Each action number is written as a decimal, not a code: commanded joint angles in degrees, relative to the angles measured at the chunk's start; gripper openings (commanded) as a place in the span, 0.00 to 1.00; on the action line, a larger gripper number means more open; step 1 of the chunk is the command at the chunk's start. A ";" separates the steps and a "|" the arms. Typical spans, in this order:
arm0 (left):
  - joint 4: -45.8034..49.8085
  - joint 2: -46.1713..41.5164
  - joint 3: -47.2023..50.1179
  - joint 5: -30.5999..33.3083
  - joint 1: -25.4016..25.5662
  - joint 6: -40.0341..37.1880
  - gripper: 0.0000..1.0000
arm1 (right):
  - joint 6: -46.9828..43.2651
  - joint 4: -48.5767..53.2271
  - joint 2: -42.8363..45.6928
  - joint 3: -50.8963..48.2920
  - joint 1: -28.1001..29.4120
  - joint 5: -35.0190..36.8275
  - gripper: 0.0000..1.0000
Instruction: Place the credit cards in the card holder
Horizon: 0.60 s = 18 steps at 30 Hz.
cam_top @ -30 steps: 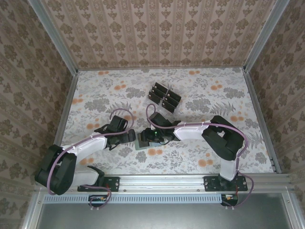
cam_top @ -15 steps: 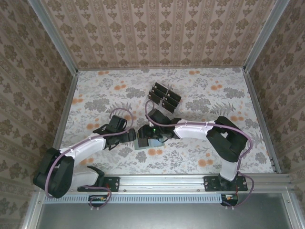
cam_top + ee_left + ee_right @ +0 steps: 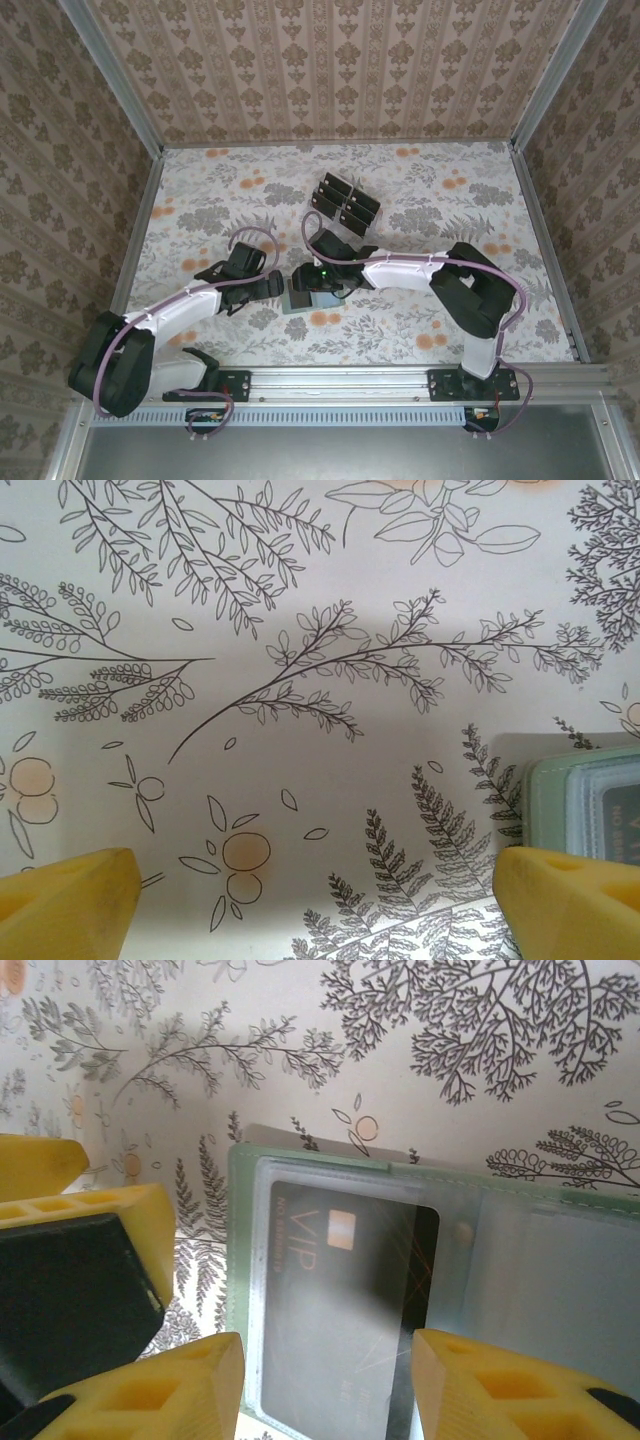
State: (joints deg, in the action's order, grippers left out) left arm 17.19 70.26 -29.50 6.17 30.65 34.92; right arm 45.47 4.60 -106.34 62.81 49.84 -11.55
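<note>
The left gripper gaped wide, empty, just beside the flat, pale grey-green card holder. The right gripper, parted and gripping nothing, hung over its clear pocket, where a dark credit card read "VIP".

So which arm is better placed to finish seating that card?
Right, likely: the right gripper, open, straddles the card lying in the card holder, while the left gripper sits off its edge.

Left arm, right arm: white links, black joint housings, lilac cable looped along each. Black base plates. Green LED on right wrist. Left gripper, right gripper: yellow plastic fingers, hollow cells in right pair
</note>
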 commanded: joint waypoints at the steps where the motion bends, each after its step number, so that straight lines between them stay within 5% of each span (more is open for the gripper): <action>1: 1.31 1.34 0.32 1.16 -0.22 1.07 1.00 | -0.76 1.29 -1.38 1.54 0.34 0.56 0.48; 18: 0.85 6.05 -1.30 1.03 1.07 1.78 1.00 | 0.36 -0.06 -3.33 1.97 0.39 -1.18 0.48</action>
State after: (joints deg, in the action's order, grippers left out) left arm 17.89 74.46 -30.68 8.01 31.46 35.62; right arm 45.34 4.56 -108.03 63.13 49.84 -11.68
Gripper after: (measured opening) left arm 0.997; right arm 0.483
